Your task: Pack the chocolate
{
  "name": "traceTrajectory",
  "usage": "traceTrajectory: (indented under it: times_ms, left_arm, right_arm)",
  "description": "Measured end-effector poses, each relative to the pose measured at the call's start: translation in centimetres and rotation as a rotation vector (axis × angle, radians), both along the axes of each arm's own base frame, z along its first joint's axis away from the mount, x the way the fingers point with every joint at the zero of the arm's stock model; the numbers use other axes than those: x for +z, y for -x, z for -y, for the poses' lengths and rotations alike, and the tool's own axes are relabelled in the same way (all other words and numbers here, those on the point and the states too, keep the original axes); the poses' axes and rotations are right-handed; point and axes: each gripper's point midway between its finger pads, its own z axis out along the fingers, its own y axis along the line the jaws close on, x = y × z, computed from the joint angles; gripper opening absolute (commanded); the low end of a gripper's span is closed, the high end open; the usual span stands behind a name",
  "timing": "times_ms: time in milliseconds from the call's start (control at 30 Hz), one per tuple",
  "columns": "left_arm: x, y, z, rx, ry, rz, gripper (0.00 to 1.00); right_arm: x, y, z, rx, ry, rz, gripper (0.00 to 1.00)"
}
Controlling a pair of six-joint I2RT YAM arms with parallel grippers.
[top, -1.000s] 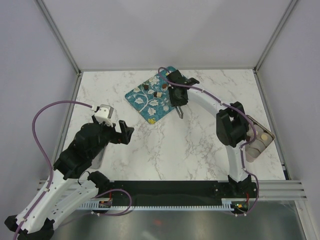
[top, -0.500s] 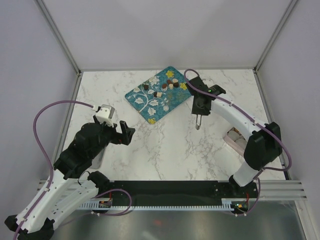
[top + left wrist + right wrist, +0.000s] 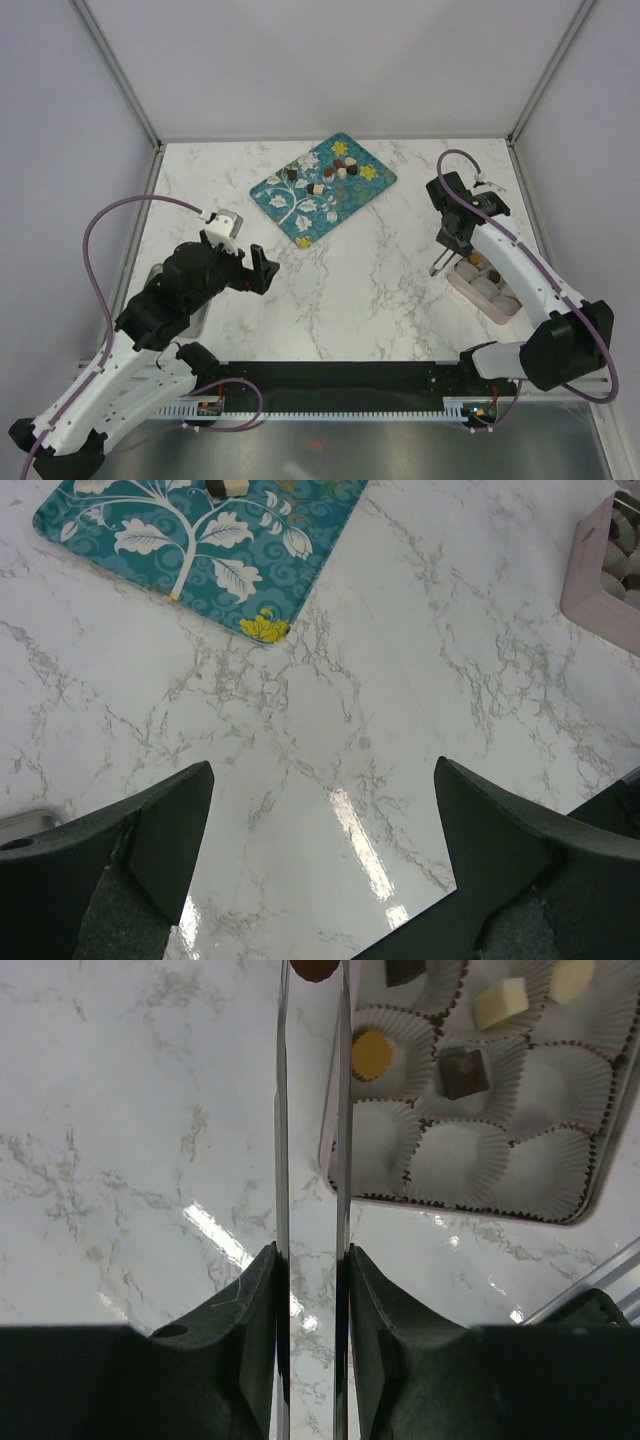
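Several small chocolates, dark brown, light brown and cream, lie on the teal tray at the back middle. My right gripper is shut on metal tongs. The tongs pinch a brown chocolate at their tip, at the left edge of the pink box. The box's white paper cups hold a yellow piece, a dark square and a cream piece. My left gripper is open and empty above bare marble, well short of the tray.
The pink box's rim stands near the table's right edge. A metal container's edge shows at the near left under the left arm. The cell walls close in the table on three sides.
My right arm has swung from the teal tray to the right, carrying the tongs to the pink box. My left gripper has shifted slightly toward the near right.
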Motion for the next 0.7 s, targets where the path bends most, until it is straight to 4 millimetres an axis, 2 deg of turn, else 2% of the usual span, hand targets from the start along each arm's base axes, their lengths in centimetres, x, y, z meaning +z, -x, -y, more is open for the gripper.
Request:
traceTrajectory:
  times_ms: [167,267,333,500,700]
  left_arm:
    - [0.0,0.3,0.4,-0.019,-0.001,-0.001,0.99]
    - [-0.1,0.3,0.5,-0.025,-0.004,-0.005,0.99]
    - [-0.3,0.3,0.6,-0.027,-0.007,-0.009,0.99]
    - [-0.5,0.3,0.9,-0.036,-0.015,-0.019,0.99]
    - [-0.9,0.4,1.2,-0.047,-0.024,-0.029,0.99]
  right_arm:
    - [0.9,2.0,3.1,-0.133,0.014,0.038,0.36]
    - [0.9,3.6,4.1,-0.176,0.026,0.038,0.37]
    - [0.3,4.4,4.6,-0.195,0.036,0.025,0.37]
    - [-2.4,7.0,5.2,-0.229,0.061,-0.063,0.36]
    - [-3.2,8.9,5.9,-0.263,0.062,-0.064,0.37]
